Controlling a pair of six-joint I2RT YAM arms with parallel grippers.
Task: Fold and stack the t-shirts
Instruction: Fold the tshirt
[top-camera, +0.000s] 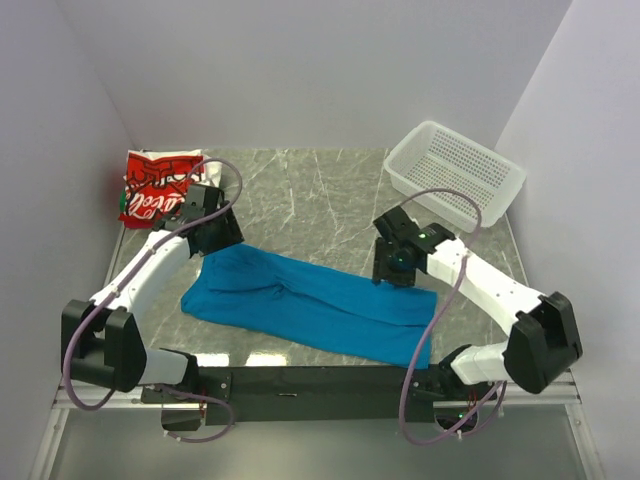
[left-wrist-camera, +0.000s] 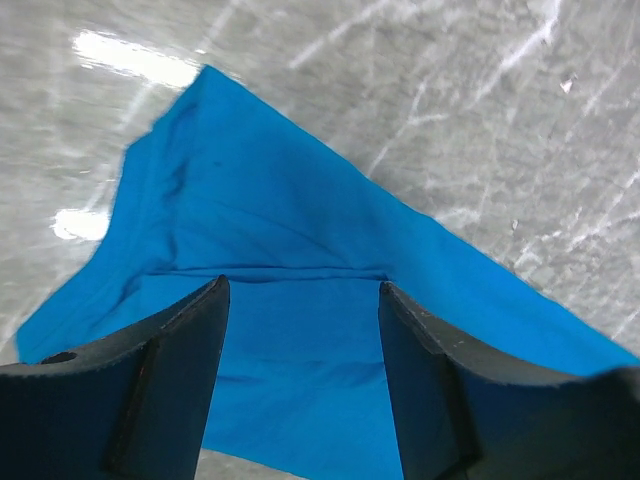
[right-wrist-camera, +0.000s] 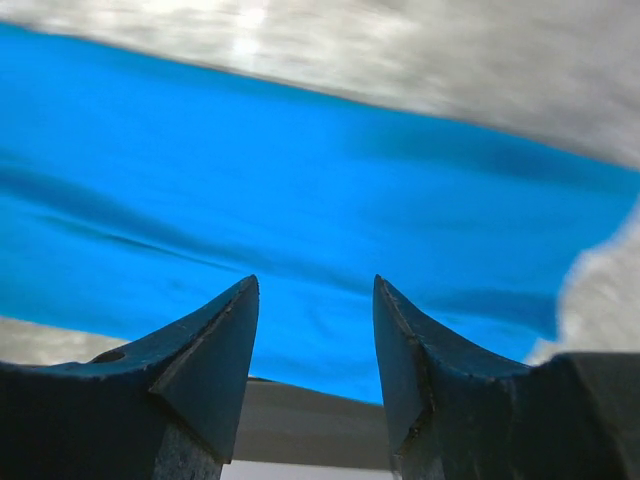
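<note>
The bright-blue t-shirt (top-camera: 310, 300) lies folded into a long strip across the near half of the table, running from left to lower right. It partly fills the left wrist view (left-wrist-camera: 280, 250) and the right wrist view (right-wrist-camera: 300, 180). My left gripper (top-camera: 218, 238) hovers over its far left end, open and empty (left-wrist-camera: 303, 285). My right gripper (top-camera: 398, 265) hovers over its far right part, open and empty (right-wrist-camera: 315, 285). The folded red-and-white t-shirt (top-camera: 155, 188) with white script lies at the far left corner.
A white perforated plastic basket (top-camera: 455, 172) stands at the far right. Marbled grey tabletop (top-camera: 300, 195) shows between it and the red shirt. Grey walls close in the table at back and sides.
</note>
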